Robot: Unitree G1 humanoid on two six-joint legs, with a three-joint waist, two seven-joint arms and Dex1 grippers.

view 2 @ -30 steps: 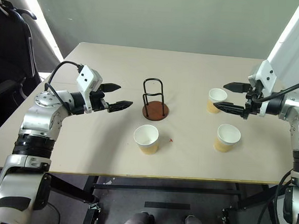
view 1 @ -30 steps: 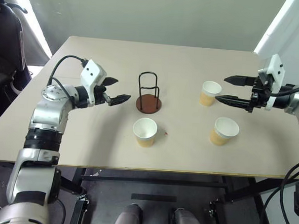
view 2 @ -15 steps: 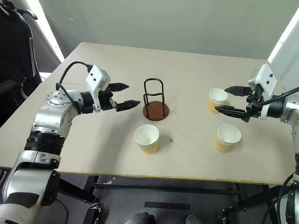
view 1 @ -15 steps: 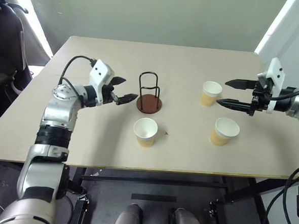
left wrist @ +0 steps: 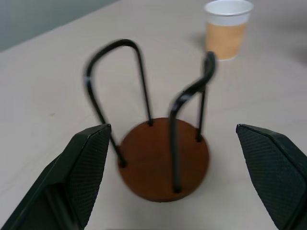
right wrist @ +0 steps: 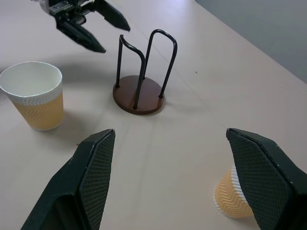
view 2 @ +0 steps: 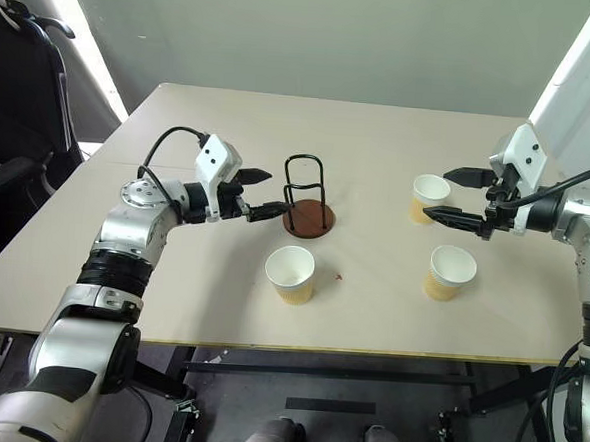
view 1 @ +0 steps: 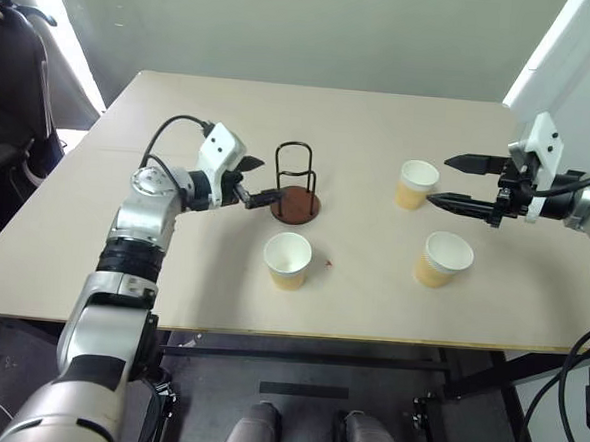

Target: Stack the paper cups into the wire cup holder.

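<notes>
Black wire cup holder (view 1: 295,184) sits mid-table, empty; my left gripper (view 1: 259,181) is spread wide beside it, holding nothing, likely to steady it. Right gripper (view 1: 460,182), also wide and empty, flanks one of three paper cups (view 1: 414,184) near the right edge

Wire cup holder (left wrist: 163,158): thin glossy black metal loops on a smooth, matt reddish-brown disc that looks like wood. Paper cups (view 1: 287,260): ribbed tan paper wall, smooth white inside and rolled rim. Desk (view 1: 222,106): smooth, matt beige surface. Left gripper (left wrist: 182,177) fingers (left wrist: 88,167): matt black plastic, finely cross-hatched pads.
</notes>
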